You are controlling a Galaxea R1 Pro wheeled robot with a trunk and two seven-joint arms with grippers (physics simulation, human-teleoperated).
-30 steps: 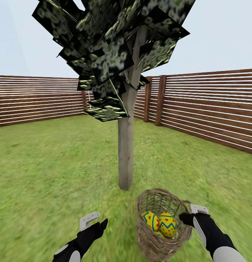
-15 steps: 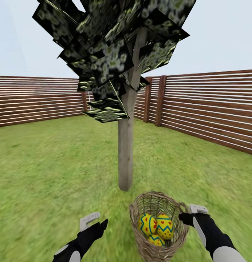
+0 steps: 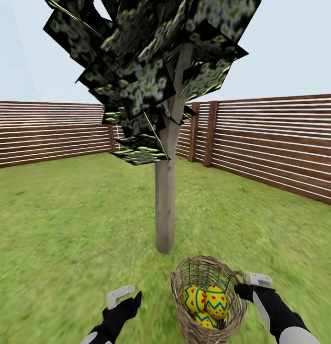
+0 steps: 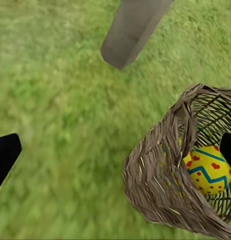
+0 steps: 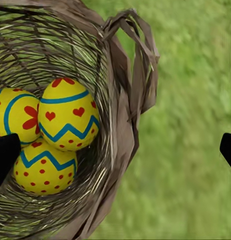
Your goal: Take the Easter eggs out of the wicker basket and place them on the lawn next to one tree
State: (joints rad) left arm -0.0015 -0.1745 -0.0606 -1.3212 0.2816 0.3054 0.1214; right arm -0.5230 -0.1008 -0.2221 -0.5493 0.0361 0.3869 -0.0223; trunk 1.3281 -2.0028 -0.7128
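Lawn [image 3: 65,224] lies open; right gripper [image 3: 242,289] open over basket [image 3: 184,282] rim, left gripper [image 3: 132,301] spread.

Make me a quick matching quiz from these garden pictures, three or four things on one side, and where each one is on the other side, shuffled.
Things:
1. Easter eggs
2. wicker basket
3. tree
4. fence

Places:
A. ringing the far edge of the lawn
B. trunk rising from the grass just beyond the basket
C. inside the basket
D. between the left gripper and right gripper

Pairs: 1-C, 2-D, 3-B, 4-A
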